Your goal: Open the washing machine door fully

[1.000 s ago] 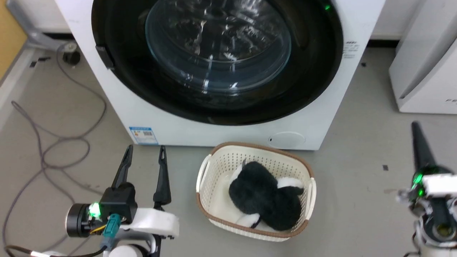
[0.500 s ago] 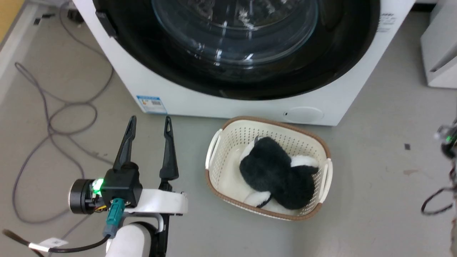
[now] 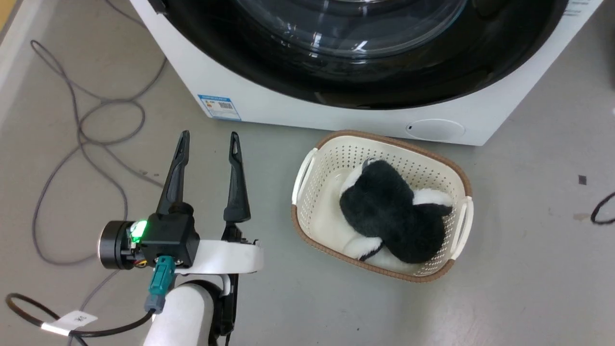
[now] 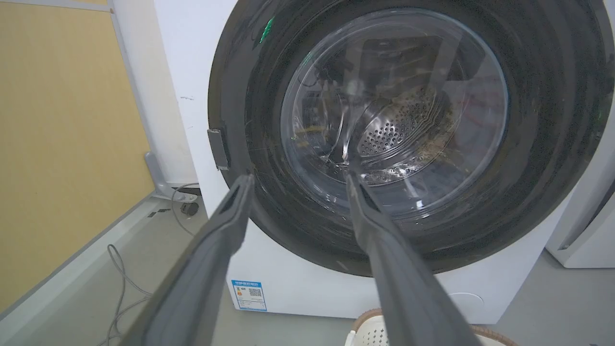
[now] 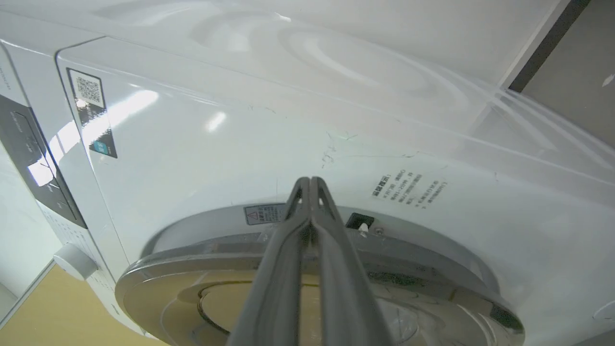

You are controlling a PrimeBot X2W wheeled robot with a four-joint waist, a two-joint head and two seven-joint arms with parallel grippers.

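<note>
The washing machine (image 3: 269, 103) is a white box along the top of the head view. Its door (image 3: 365, 72), a glossy black disc with a clear glass bowl, stands a little off the front, ajar. In the left wrist view the door (image 4: 552, 144) faces me, with a small grey tab (image 4: 218, 149) on its left rim. My left gripper (image 3: 209, 137) hovers open over the floor, short of the washer's lower left corner, and its fingers (image 4: 299, 179) hold nothing. My right gripper (image 5: 310, 180) is shut and empty, pointing at a white appliance (image 5: 240, 144) with a silver-rimmed round front (image 5: 158, 269).
A cream basket (image 3: 307, 168) holding a black and white plush toy (image 3: 394, 216) sits on the floor just in front of the washer. Grey cables (image 3: 86, 125) loop on the left floor. A yellow panel (image 4: 62, 144) stands left of the washer, and another white appliance (image 4: 586, 230) to its right.
The head camera has shifted, so the washer sits higher and further right in the picture. My right gripper has left the head view. The left gripper stays open; the door is ajar.
</note>
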